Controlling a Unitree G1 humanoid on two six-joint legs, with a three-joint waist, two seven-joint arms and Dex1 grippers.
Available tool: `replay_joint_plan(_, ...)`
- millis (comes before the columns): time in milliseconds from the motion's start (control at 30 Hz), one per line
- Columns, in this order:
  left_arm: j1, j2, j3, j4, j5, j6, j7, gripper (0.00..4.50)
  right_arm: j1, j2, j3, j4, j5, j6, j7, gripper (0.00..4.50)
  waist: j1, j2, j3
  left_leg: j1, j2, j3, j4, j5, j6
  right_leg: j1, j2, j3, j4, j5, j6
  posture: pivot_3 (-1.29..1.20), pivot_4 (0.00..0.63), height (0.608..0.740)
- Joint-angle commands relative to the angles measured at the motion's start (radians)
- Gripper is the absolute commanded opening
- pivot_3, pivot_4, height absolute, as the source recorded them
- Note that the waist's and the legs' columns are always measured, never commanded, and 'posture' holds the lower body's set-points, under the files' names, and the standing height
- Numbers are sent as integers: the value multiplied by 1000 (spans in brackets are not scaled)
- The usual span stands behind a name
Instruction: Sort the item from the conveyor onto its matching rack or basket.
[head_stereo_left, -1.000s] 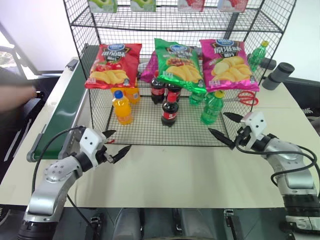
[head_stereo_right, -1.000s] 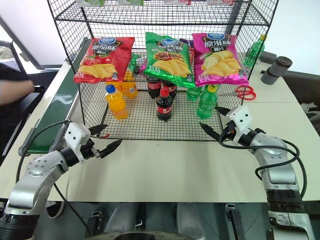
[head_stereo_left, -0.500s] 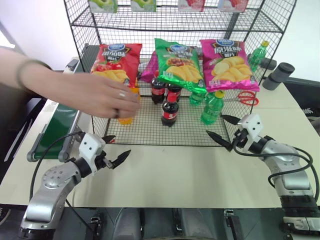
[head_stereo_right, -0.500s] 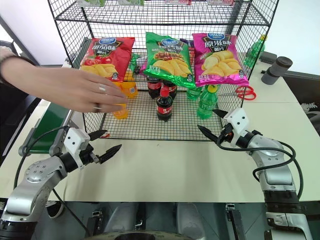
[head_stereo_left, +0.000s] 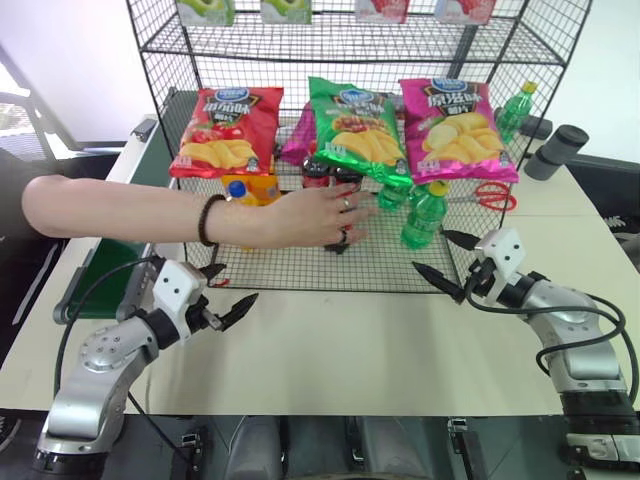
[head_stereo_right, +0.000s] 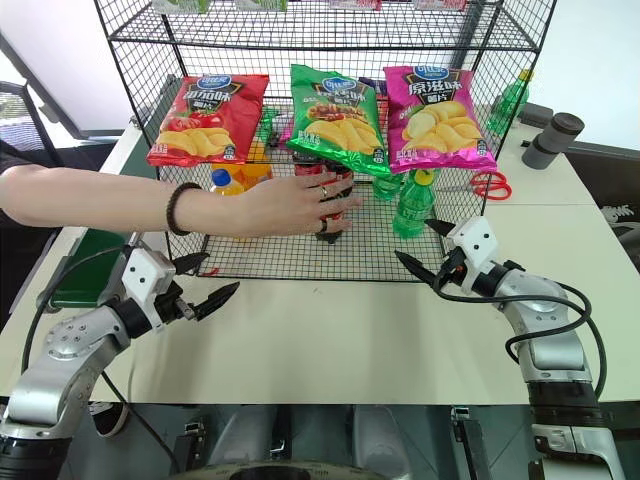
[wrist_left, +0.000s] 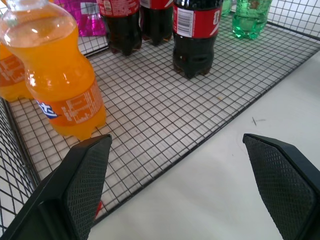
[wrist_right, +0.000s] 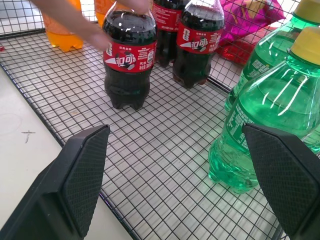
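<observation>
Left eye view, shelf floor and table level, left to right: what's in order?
conveyor → left gripper → person's hand → green bottle → right gripper → red scissors → grey cylinder

Person's hand (head_stereo_left: 325, 215) hides front cola bottle (wrist_right: 129, 60) top; arm cut off.
</observation>
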Motion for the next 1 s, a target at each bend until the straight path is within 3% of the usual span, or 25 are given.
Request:
replay_joint_plan(33, -12, -2, 1, -10, 9, -23, 2, 4500, 2, -6, -13, -44, 6, 3, -9, 4400, 0, 0, 0, 0, 0, 0, 0, 0, 0, 0, 0, 0, 0, 0, 0, 0, 150, 734)
replay_joint_plan(1000, -60, -61, -9, 26, 32, -41, 27, 4500, -27, 14, 6, 8, -16, -34, -17, 4400, 0, 0, 0, 0, 0, 0, 0, 0, 0, 0, 0, 0, 0, 0, 0, 0, 150, 734)
